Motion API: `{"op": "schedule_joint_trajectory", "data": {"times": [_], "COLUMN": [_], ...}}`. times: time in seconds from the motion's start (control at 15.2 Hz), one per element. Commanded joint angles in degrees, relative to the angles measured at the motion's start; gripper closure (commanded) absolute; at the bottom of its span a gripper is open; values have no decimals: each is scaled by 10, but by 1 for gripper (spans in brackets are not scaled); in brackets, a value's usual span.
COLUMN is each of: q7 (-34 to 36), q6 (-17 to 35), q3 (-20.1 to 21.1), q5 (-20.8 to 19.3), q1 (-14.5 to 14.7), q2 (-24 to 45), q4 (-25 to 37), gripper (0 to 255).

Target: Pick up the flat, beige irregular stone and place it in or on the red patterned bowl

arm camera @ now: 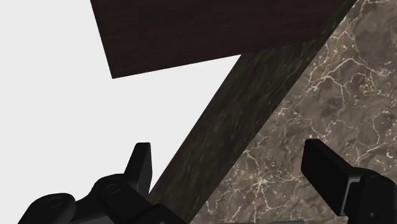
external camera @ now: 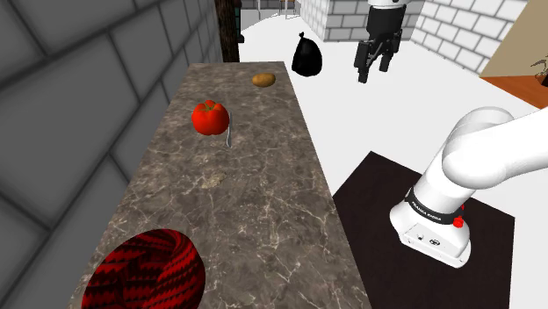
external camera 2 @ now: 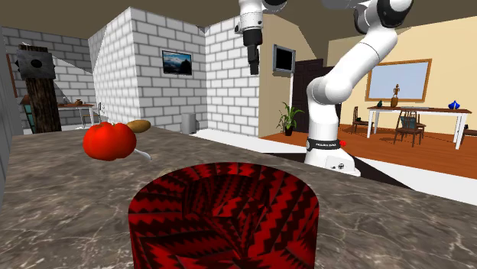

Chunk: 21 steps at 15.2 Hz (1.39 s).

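Claw [external camera: 376, 68]: fingers [arm camera: 141, 162] spread wide, gripping nothing and touching nothing. It hangs in the air at the upper right of the shoulder view, above the white floor [external camera: 342, 97] and off to the side of the tabletop [external camera: 246, 202].
Potato [external camera: 263, 80]: lies at the tabletop's far end, upper centre of the shoulder view, well apart from the claw.
Red patterned bowl [external camera: 145, 272]: lower left corner of the shoulder view, on the tabletop's near end.
Tomato [external camera: 210, 117]: beyond the beige stone, which lies between tomato and bowl.
Wrist view adds: between the fingers run the tabletop's marbled top and its dark side edge, with white floor and a dark mat [arm camera: 210, 32] beyond.
Shoulder view adds: a black bag [external camera: 306, 57] on the floor, upper centre.
Second exterior view adds: the bowl looms at lower centre and the claw points down at top centre, with a framed picture [external camera 2: 176, 62] and a potted plant [external camera 2: 290, 118] behind.
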Motion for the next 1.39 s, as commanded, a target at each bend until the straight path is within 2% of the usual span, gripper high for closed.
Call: {"op": "schedule_joint_trajectory", "data": {"times": [0.0,0.66,1.32], "q7": [0,17,34], "q6": [0,126,214], "q3": [0,59,119], "q5": [0,41,49], "q1": [0,56,100], "q2": [0,169,355], "q4": [0,34,124], "gripper": [0,0,0]}}
